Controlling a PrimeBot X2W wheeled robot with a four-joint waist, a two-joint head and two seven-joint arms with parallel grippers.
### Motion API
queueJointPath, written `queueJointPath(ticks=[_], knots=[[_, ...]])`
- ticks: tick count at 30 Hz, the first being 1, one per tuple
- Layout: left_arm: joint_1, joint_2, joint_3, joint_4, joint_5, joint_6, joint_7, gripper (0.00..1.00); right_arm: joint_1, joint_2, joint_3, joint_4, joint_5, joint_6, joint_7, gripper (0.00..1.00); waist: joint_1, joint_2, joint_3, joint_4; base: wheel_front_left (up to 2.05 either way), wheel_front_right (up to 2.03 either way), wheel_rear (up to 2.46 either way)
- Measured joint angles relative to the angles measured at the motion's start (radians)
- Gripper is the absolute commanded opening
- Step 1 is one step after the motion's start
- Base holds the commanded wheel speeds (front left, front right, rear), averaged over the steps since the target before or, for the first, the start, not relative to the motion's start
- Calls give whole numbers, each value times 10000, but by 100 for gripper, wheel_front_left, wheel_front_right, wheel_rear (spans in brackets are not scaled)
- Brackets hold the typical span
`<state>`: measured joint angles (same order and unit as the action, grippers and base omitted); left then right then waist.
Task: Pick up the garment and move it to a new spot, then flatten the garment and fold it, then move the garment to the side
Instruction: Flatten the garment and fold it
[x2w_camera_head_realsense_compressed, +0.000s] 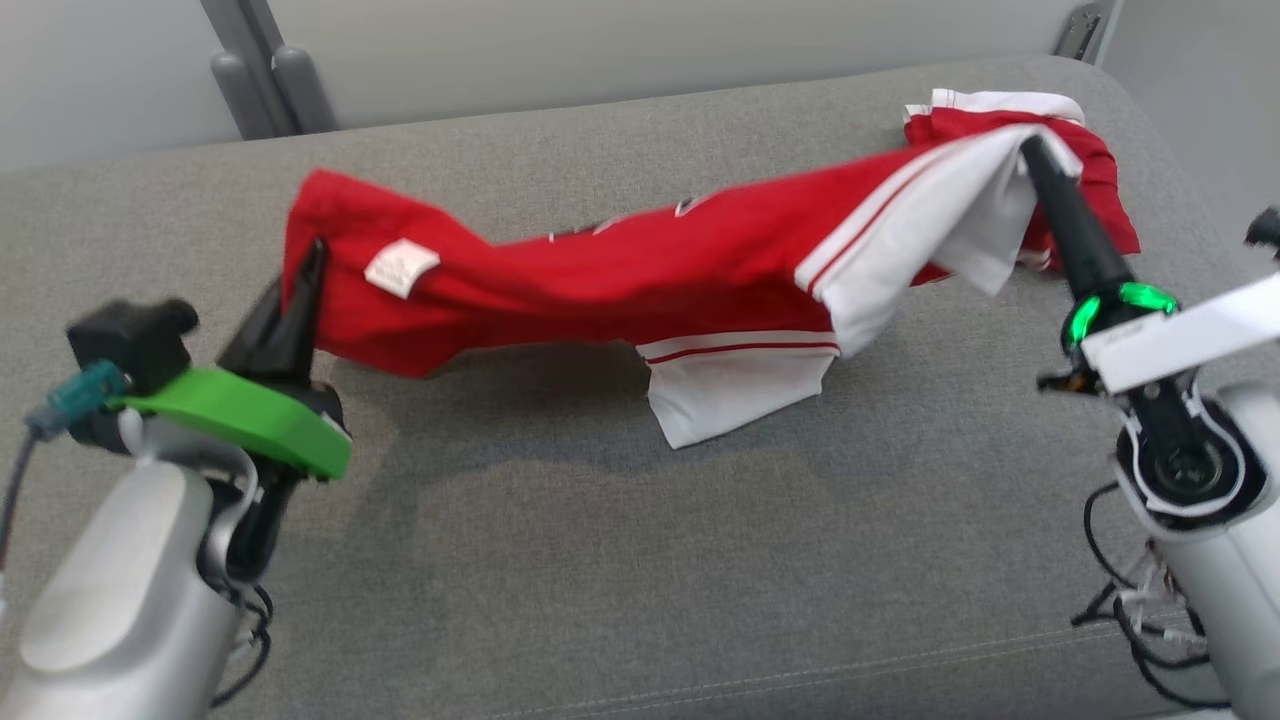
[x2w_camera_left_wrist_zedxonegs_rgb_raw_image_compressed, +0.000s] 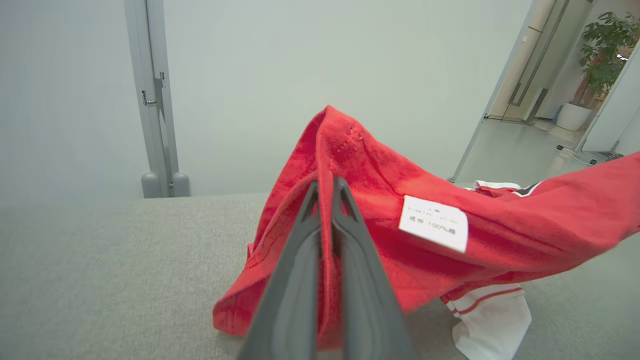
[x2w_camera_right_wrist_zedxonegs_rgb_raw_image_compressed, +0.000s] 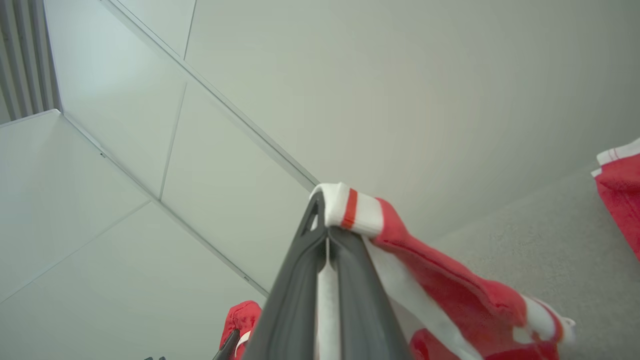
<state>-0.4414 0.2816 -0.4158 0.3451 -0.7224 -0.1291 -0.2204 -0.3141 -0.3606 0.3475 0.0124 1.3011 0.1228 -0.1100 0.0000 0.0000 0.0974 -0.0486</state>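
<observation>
The garment (x2w_camera_head_realsense_compressed: 640, 275), a red shirt with white sleeves and red stripes, hangs stretched between my two grippers above the grey cushion (x2w_camera_head_realsense_compressed: 560, 560). My left gripper (x2w_camera_head_realsense_compressed: 312, 262) is shut on its red left end, beside a white label (x2w_camera_head_realsense_compressed: 402, 267). In the left wrist view the left gripper (x2w_camera_left_wrist_zedxonegs_rgb_raw_image_compressed: 326, 186) pinches a red fold of the garment (x2w_camera_left_wrist_zedxonegs_rgb_raw_image_compressed: 380, 220). My right gripper (x2w_camera_head_realsense_compressed: 1032, 152) is shut on the white striped edge at the far right; the right gripper (x2w_camera_right_wrist_zedxonegs_rgb_raw_image_compressed: 322, 200) clamps the garment's (x2w_camera_right_wrist_zedxonegs_rgb_raw_image_compressed: 425, 270) white cuff. A white sleeve droops onto the cushion at the middle.
The grey cushion's front seam (x2w_camera_head_realsense_compressed: 900, 665) runs along the bottom. A pale wall and a grey post (x2w_camera_head_realsense_compressed: 262, 70) stand behind the cushion. Cables (x2w_camera_head_realsense_compressed: 1140, 610) hang from my right arm. A potted plant (x2w_camera_left_wrist_zedxonegs_rgb_raw_image_compressed: 600, 55) shows through a doorway.
</observation>
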Motion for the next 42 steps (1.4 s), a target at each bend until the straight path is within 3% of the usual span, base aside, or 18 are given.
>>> queueJointPath(ticks=[6,10,14,18,24,33,38,42], knots=[[-1634,713,-140,-1227,134,0,184,0,-1861,-8,-418,-587,-4,0,-219,0,0,0,-335,55,0,0,0],[-2415,859,646,-1850,29,-17,-19,0,-2409,27,-663,-644,163,2,-364,0,0,0,-603,100,0,0,0],[-2478,869,754,-1977,-288,-17,140,0,-2322,31,-761,-633,817,2,-196,0,0,0,-760,155,0,0,0],[-1825,940,196,-1965,-844,-17,1116,0,-1543,-265,-596,-591,1290,2,395,0,0,0,-788,290,0,0,0],[-238,1680,-192,-1730,-1889,-17,2978,0,-36,-635,144,-798,2199,-35,1651,0,0,0,-549,328,0,0,0],[71,1797,-383,-1356,-3532,-15,5260,0,-232,-798,652,-571,2546,-706,2773,0,0,0,99,138,0,0,0],[-1367,1747,-374,-616,-3812,109,6142,0,-2182,-224,500,531,2370,-1156,2769,0,0,0,657,-7,0,0,0],[-3557,1574,330,-366,-3252,353,5553,0,-4442,343,-88,1513,1992,-1557,2257,0,0,0,1150,-133,0,0,0]])
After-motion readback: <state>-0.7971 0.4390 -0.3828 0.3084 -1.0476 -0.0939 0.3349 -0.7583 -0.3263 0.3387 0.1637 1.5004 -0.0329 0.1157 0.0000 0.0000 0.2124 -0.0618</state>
